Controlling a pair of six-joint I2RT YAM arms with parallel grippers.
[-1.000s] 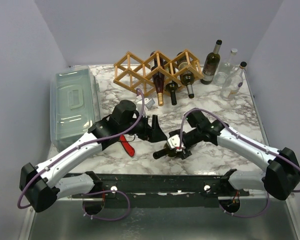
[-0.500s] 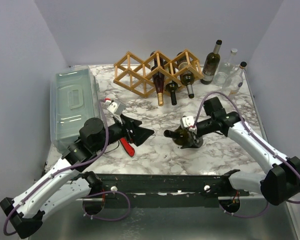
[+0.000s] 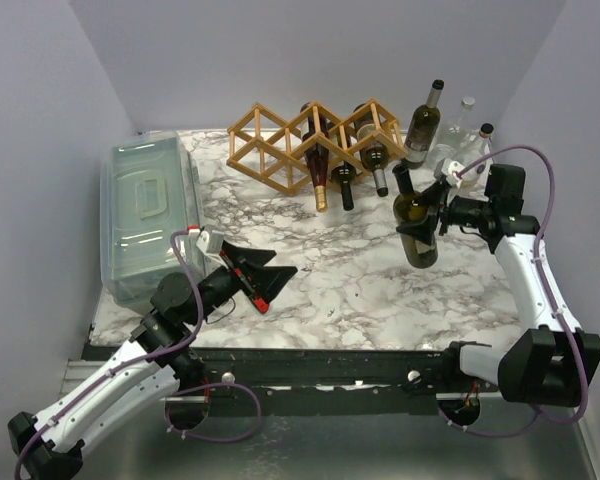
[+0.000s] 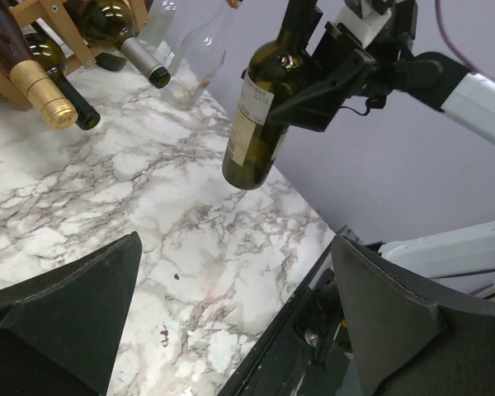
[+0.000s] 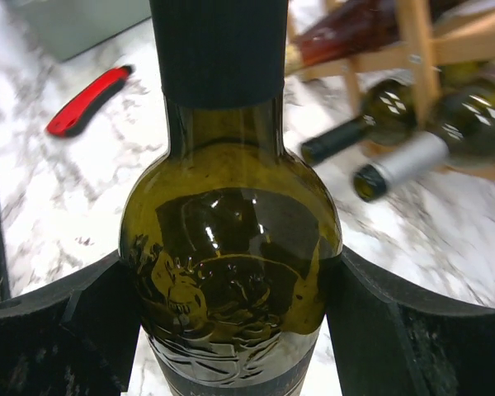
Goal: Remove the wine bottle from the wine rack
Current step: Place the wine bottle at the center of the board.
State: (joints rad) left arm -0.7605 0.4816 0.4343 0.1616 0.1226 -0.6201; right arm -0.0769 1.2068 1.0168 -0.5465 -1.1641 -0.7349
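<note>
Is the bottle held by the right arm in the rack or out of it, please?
Out: the wine bottle hangs between the right arm's fingers, clear of the wine rack.

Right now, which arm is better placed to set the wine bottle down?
Right. The right jaws clamp the wine bottle, held clear of the table. The left jaws stand open and empty, across by the red cutter.

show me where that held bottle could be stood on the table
Widest bare marble lies mid-table, between the racked bottle necks, the left gripper and the wine bottle in the right gripper. Another patch is front right, by the near edge. Crowded: the back right corner, where upright bottles stand beside the wine rack.
</note>
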